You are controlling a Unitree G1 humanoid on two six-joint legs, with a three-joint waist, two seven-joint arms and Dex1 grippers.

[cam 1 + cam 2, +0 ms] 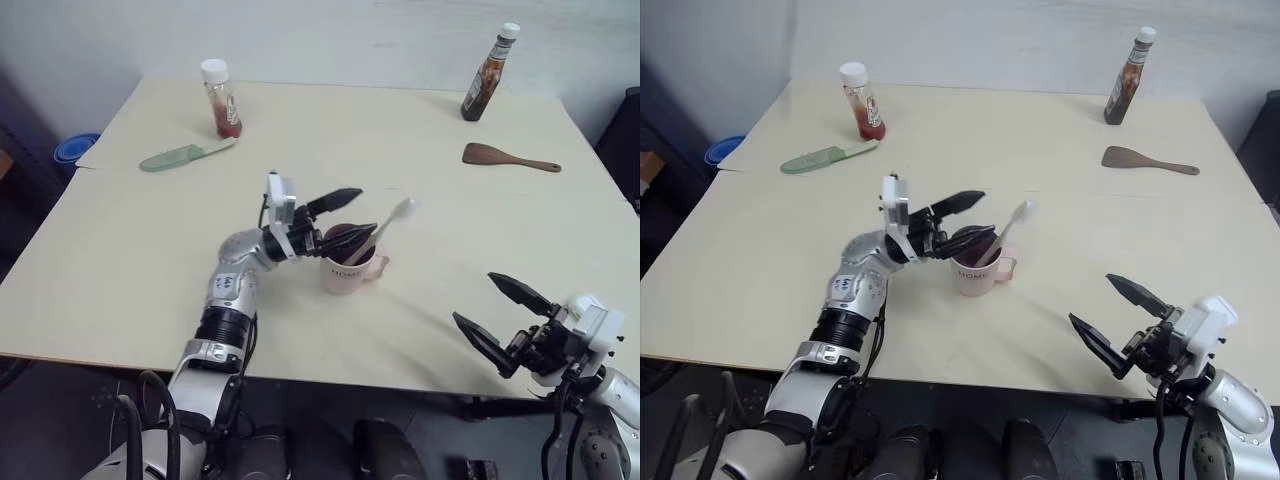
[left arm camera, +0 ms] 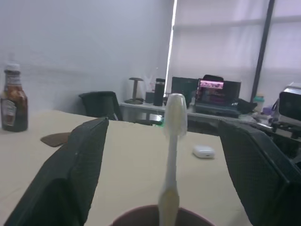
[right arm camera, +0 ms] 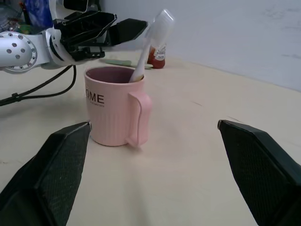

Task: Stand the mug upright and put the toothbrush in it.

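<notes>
The pale pink mug (image 1: 345, 272) stands upright in the middle of the table, "HOME" on its wall and its handle toward the right. The toothbrush (image 1: 392, 218) stands in it, white head up and leaning right. My left gripper (image 1: 365, 212) hovers open just over the mug's rim. Its fingers (image 2: 75, 165) stand wide on either side of the toothbrush (image 2: 175, 117) without touching it. My right gripper (image 1: 474, 298) is open and empty near the table's front right edge, facing the mug (image 3: 113, 113) from a distance.
A red-sauce bottle (image 1: 220, 98) and a pale green knife (image 1: 185, 155) lie at the back left. A brown sauce bottle (image 1: 488, 75) and a wooden spatula (image 1: 505, 156) are at the back right. A small white earbud case (image 2: 203, 151) lies on the table.
</notes>
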